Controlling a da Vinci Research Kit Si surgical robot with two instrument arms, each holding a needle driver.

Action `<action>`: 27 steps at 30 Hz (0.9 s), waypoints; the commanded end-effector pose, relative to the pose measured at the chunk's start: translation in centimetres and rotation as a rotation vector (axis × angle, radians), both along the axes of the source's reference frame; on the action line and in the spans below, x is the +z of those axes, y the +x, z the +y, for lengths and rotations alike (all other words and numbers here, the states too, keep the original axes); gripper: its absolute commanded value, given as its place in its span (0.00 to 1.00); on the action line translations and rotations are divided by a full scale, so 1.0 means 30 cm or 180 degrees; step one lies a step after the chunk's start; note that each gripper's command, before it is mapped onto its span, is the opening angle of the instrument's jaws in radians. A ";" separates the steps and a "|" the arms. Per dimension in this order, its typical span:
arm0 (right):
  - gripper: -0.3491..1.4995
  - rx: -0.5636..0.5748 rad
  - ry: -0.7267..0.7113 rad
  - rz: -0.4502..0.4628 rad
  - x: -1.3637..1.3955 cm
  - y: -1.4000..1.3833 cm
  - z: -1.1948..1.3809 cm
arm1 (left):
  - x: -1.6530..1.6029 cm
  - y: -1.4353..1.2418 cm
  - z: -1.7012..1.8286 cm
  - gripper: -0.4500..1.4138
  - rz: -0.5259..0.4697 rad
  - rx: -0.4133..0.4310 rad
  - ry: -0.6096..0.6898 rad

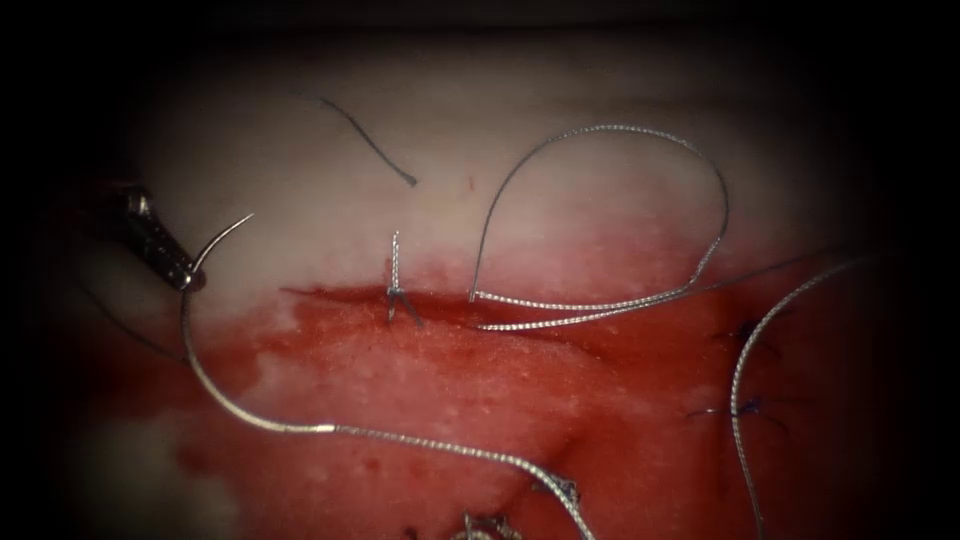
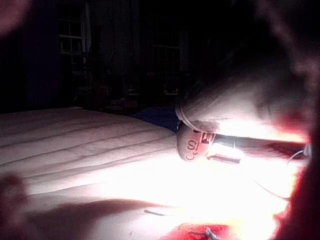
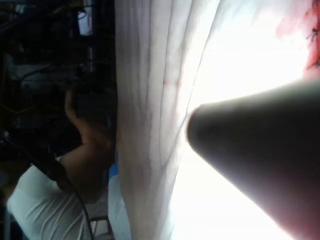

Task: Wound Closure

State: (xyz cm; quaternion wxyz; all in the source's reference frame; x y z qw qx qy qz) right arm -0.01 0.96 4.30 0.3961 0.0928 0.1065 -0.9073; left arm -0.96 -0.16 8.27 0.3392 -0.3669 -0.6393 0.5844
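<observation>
My left tool [image 1: 190,280] comes in from the left with its jaws shut on the curved needle [image 1: 205,375], about a quarter of the way back from the point. The needle is out of the tissue [image 1: 420,380], beyond the left end of the cut [image 1: 340,296], with its point up. Its thread [image 1: 470,452] trails from the swaged end toward the lower right. More thread [image 1: 620,128] loops above the cut and comes back down to it. A tied stitch [image 1: 397,295] with short ends crosses the cut. The left tool's wrist [image 2: 192,142] hangs over the lit tissue.
A loose dark piece of thread [image 1: 370,140] lies on the pale tissue above the cut. Dark stitches [image 1: 745,408] sit at the right, crossed by another strand of thread [image 1: 738,385]. Red fluid covers the tissue below the cut. A dark shaft [image 3: 260,160] rises before the bright drape.
</observation>
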 end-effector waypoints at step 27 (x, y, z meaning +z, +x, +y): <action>0.77 -0.1089 -0.0349 0.1993 -0.0355 0.0916 -0.0203 | -0.003 -0.0004 0.004 0.00 -0.0003 -0.0012 0.0008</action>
